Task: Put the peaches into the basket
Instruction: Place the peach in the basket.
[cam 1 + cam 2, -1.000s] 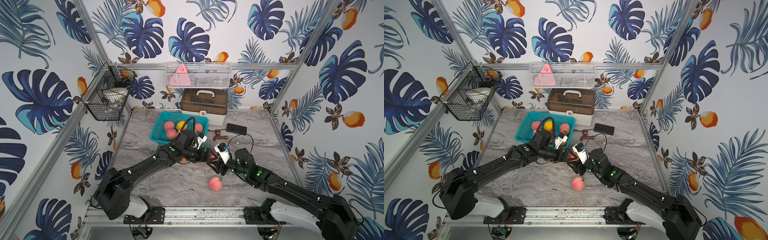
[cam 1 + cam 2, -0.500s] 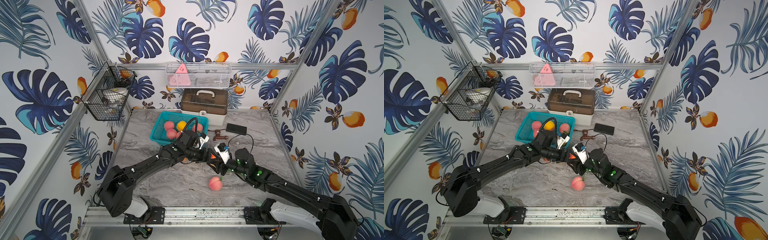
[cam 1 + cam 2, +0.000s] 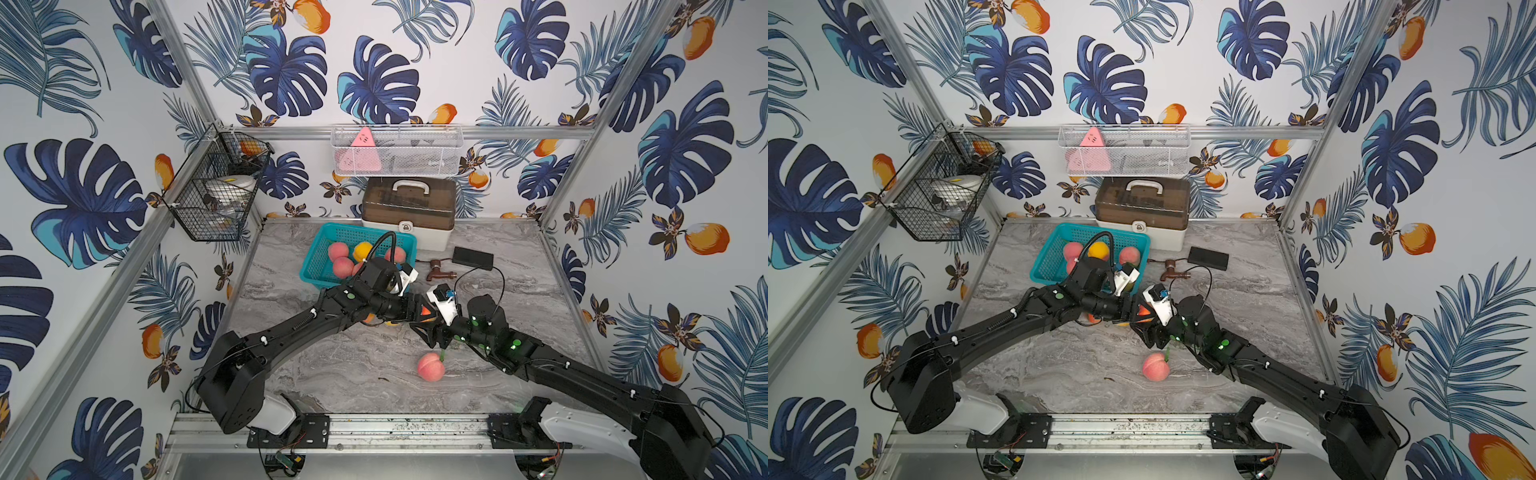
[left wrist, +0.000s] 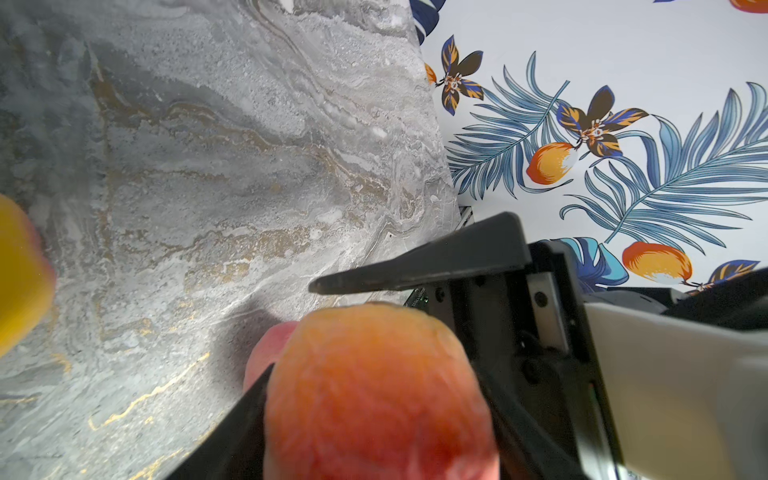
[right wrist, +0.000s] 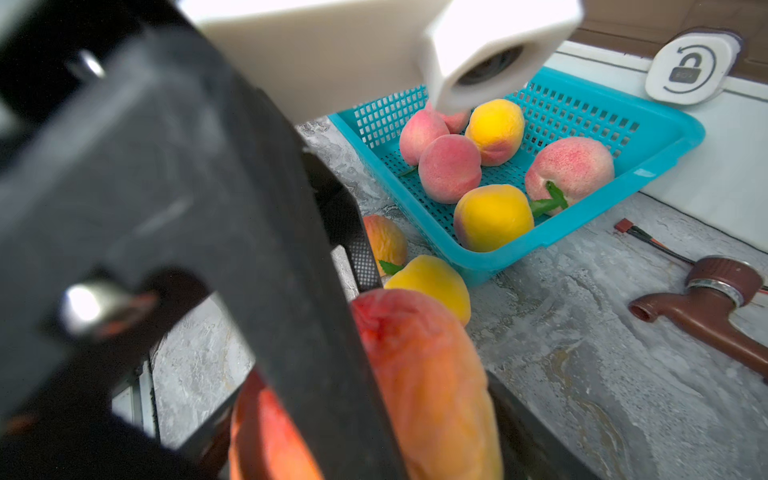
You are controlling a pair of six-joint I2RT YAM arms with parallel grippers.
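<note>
- The held peach (image 4: 374,395) is orange-red, deepening to red at one end, with matte, faintly wrinkled skin. It hangs over the marble tabletop (image 3: 353,374) mid-table, where the two arms meet, in front of the basket.
- The left gripper (image 3: 426,311) is clamped on it, with a black finger on either side in the left wrist view.
- One finger (image 4: 415,266) of the right gripper (image 3: 428,327) stands just clear of the fruit's top with a sliver of gap, so its jaws are parted and not gripping. Its other finger is hidden behind the peach.
- The basket (image 3: 309,270) is teal with lattice walls and a flared rim. It sits at the back of the table, left of centre, just in front of the brown-lidded storage box (image 3: 409,212).
- The right wrist view shows six peaches (image 5: 451,168) inside it — four pink and two yellow. One pink one is mostly hidden behind the left arm's white camera housing (image 5: 494,45).
- A yellow peach (image 5: 432,282) and an orange-blushed peach (image 5: 384,243) lie on the table just outside the basket's near wall. The second is half covered by the left gripper, and in both top views the left arm hides all but slivers of the pair.
- A pink peach (image 3: 431,366) with a green leaf lies alone nearer the front, clear of both grippers.
- A blurred yellow fruit (image 4: 16,270) is cut off by the frame edge, and I cannot tell which peach it is.
</note>
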